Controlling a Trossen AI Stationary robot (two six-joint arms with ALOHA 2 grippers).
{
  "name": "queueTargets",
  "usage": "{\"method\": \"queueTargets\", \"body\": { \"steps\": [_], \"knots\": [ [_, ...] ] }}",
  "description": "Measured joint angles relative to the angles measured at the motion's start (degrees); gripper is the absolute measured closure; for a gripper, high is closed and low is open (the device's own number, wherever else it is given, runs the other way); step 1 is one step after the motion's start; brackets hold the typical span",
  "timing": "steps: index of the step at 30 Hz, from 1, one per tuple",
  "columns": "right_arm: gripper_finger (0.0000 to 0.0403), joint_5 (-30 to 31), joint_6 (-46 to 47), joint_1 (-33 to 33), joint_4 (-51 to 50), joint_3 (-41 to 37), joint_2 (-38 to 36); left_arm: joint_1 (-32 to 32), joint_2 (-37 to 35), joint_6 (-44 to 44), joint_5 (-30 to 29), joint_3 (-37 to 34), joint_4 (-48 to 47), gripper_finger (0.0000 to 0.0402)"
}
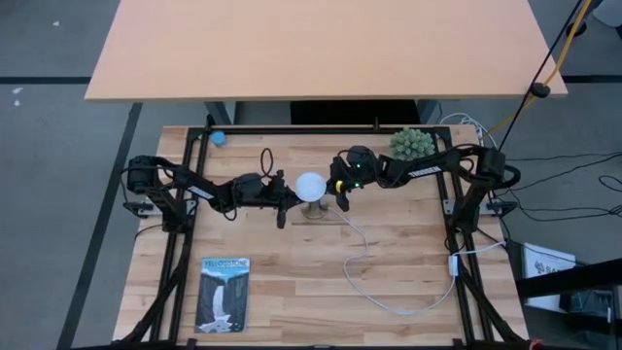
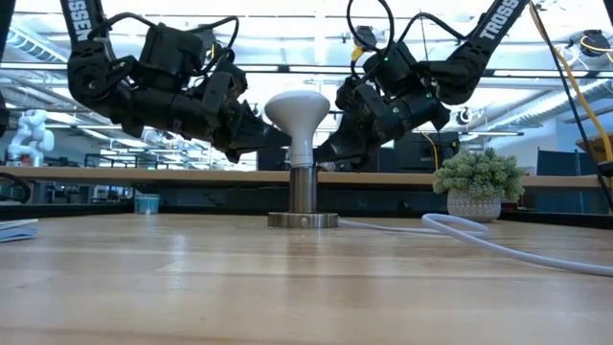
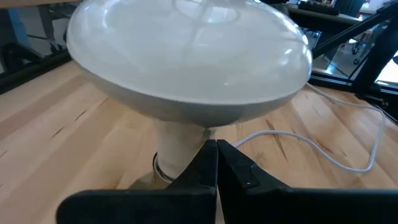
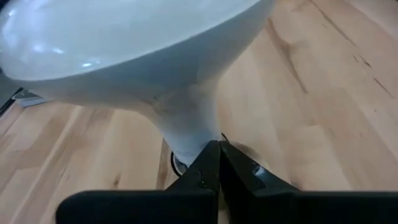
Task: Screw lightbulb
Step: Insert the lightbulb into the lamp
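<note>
When we look straight down, the lightbulb [image 1: 311, 185] stands near the middle of the tabletop [image 1: 389, 262], a little toward its far edge, seated in a socket base [image 1: 316, 210] whose white cord [image 1: 389, 292] loops toward the right edge. Our left hand [image 1: 283, 207] sits just beside the bulb on one side and our right hand [image 1: 344, 199] just beside it on the other. A blue card [image 1: 224, 294] lies near the near left corner, a small potted plant [image 1: 412, 144] sits near the far right corner, and a small blue thing [image 1: 218, 138] rests at the far left.

From tabletop height, we see the lightbulb [image 2: 298, 113] upright on a metal socket post [image 2: 303, 195], with both hands flanking its globe from above.

Past the left wrist, our left hand [image 3: 217, 163] has its fingers pressed together, holding nothing, just below the globe [image 3: 186, 56].

Past the right wrist, our right hand [image 4: 218, 163] is likewise pressed together and empty, pointing at the bulb's tapering neck [image 4: 186, 134].
</note>
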Motion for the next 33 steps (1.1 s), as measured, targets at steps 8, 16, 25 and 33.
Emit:
{"method": "queueTargets", "body": {
  "steps": [8,16,25,33],
  "knots": [
    [0.0403,-0.2,-0.9,0.6,-4.8,0.0,-2.5,1.1,0.0,0.0,1.6,0.0,-0.5,0.0402],
    [0.0403,4.6,-3.5,1.2,-10.8,0.0,-7.0,1.1,0.0,-0.1,1.6,0.0,-0.8,0.0402],
    [0.0403,8.6,-4.0,1.6,-2.6,0.0,-4.8,1.1,0.0,-0.4,1.6,0.0,-0.8,0.0402],
    [0.0403,8.3,-5.9,2.4,-1.5,0.0,-4.0,1.1,0.0,-0.2,1.6,0.0,-0.8,0.0402]
  ]
}}
